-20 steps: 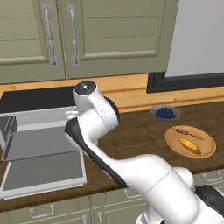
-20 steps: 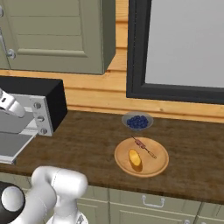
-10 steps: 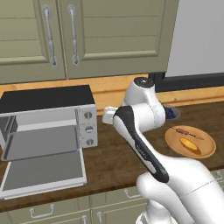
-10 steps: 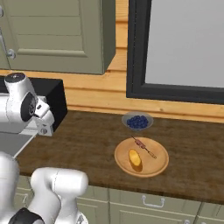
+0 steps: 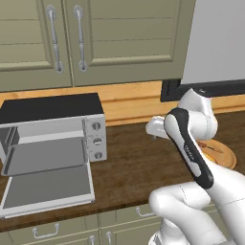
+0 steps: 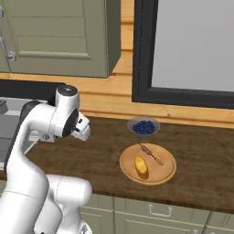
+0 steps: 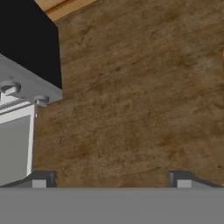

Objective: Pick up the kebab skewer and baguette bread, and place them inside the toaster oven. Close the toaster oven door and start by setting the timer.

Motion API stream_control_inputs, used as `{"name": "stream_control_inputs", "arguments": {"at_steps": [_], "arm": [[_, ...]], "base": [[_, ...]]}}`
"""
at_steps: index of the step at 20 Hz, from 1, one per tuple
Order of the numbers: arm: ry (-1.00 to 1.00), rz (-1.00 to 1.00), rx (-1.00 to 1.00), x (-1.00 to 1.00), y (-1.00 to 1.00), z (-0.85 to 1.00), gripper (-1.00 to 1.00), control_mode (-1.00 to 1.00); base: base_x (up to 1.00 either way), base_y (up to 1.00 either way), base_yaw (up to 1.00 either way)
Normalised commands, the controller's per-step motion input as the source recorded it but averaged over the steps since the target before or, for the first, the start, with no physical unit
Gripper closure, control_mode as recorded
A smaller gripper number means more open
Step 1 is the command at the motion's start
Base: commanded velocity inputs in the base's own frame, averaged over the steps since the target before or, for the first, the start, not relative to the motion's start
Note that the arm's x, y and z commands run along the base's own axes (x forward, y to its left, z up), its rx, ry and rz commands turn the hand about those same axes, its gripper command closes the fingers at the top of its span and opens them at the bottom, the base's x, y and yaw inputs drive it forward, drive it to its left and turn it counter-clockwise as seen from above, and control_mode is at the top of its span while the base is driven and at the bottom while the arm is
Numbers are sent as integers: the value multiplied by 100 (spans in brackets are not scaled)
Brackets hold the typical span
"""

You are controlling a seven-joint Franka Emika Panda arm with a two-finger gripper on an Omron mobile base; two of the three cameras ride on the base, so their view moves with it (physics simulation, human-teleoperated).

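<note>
The kebab skewer (image 6: 151,153) and the golden baguette bread (image 6: 140,167) lie side by side on a round wooden plate (image 6: 167,171) at the right of the counter. At the left stands the silver toaster oven (image 5: 52,107), its toaster oven door (image 5: 48,186) dropped flat open. My gripper (image 6: 84,130) hangs over the bare counter between oven and plate, well left of the food. In the hand view the gripper (image 7: 111,180) is open, its fingertips (image 7: 39,179) wide apart with nothing between them, and the toaster oven (image 7: 30,48) sits at the upper left.
A small bowl of blueberries (image 6: 143,127) stands just behind the plate. Three knobs (image 5: 97,141) line the oven's right panel. Wall cabinets (image 5: 95,38) hang above, and a dark-framed window (image 6: 183,50) is at the right. My arm hides part of the wooden plate (image 5: 222,152).
The arm has swung right, from over the open oven door to above the counter's middle. The gripper stayed open. Food and oven have not moved.
</note>
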Motion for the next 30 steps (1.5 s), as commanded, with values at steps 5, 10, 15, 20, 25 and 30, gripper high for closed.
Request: {"name": "stream_control_inputs", "arguments": {"at_steps": [5,10,15,20,25,30], "arm": [[0,5,0,11,-100,-8,-100,-100],[1,3,0,1,-100,-5,-100,-100],[12,5,0,0,-100,0,-100,-100],[32,0,-3,0,-75,-2,-100,-100],[27,0,-24,8,-52,-46,-100,-100],[4,4,-12,19,-9,-20,-100,-100]], "base": [[0,0,0],[0,0,0],[0,0,0],[0,0,0],[0,0,0],[0,0,0]]}}
